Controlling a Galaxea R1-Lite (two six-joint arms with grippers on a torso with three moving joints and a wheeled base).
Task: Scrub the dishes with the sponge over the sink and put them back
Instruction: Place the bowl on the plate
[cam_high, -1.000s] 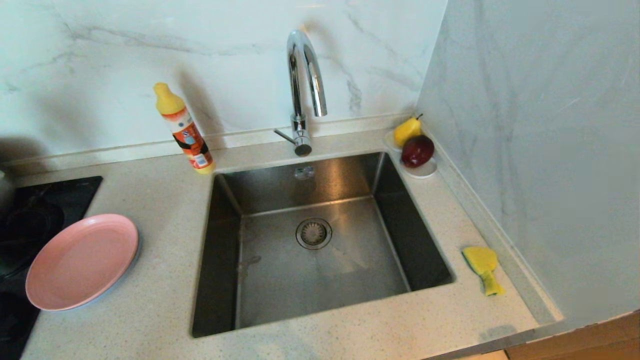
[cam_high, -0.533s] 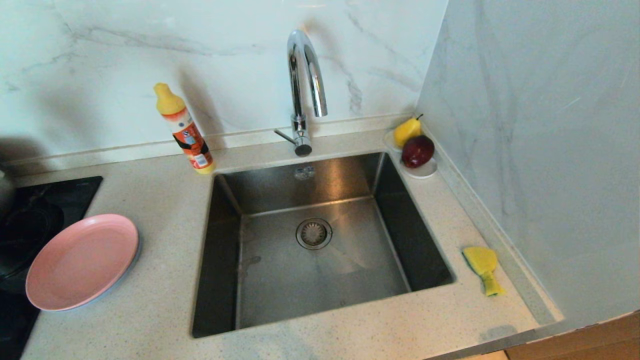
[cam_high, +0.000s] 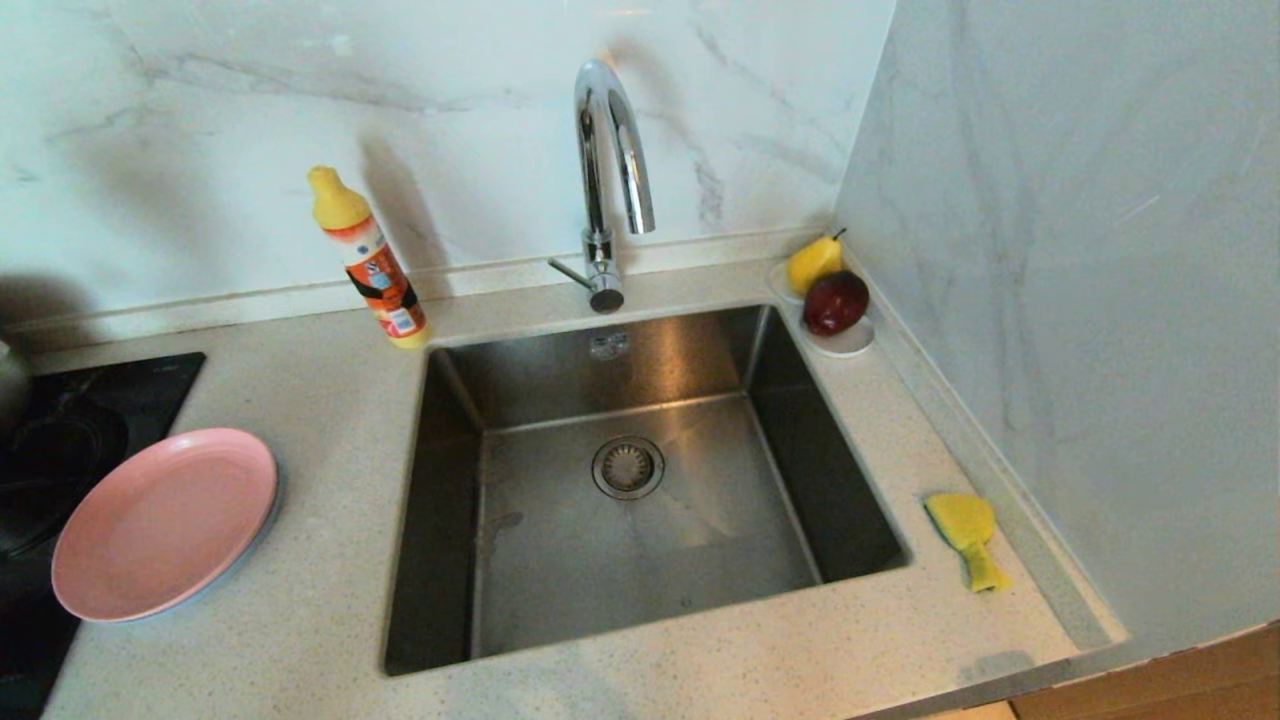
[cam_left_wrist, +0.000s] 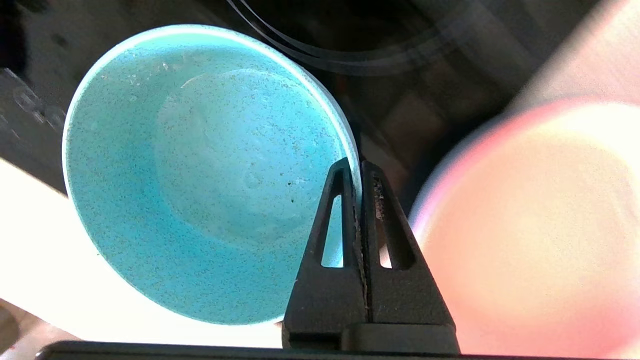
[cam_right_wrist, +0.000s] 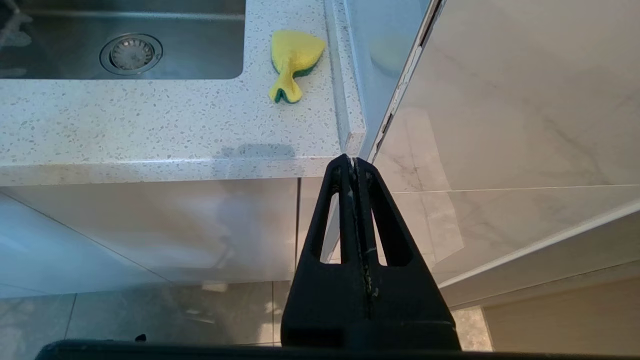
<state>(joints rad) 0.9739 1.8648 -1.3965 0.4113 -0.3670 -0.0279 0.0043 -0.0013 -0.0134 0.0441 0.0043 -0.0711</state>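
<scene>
Your left tool (cam_left_wrist: 356, 167) is clenched on the rim of the teal bowl (cam_left_wrist: 200, 175): one finger lies inside the bowl, the other outside, with the thin wall pinched between them. The bowl hangs tilted in this grip, its open side turned toward the wrist camera, above a dark surface. Neither this arm nor the bowl appears in your head view. Just beside the bowl, past the tool's outer finger, the pink plate (cam_left_wrist: 530, 225) shows blurred and out of focus.

Your right tool (cam_right_wrist: 354, 162) is clenched on nothing, fingers pressed flat together. It hangs in front of the worktop (cam_right_wrist: 150, 115), pointing at the corner where the worktop meets the side wall panel, with cabinet fronts and floor tiles behind it. This arm is outside your head view too.

The pink plate (cam_high: 165, 522) lies flat at the left end of the worktop (cam_high: 320, 420), partly over the black hob (cam_high: 60, 440); a pale blue edge peeks out beneath it. The sink (cam_high: 640, 480) holds only its drain strainer. The sponge (cam_high: 965, 535) lies on the worktop to the right of the sink, near the side wall, pinched narrow at its near end.
</scene>
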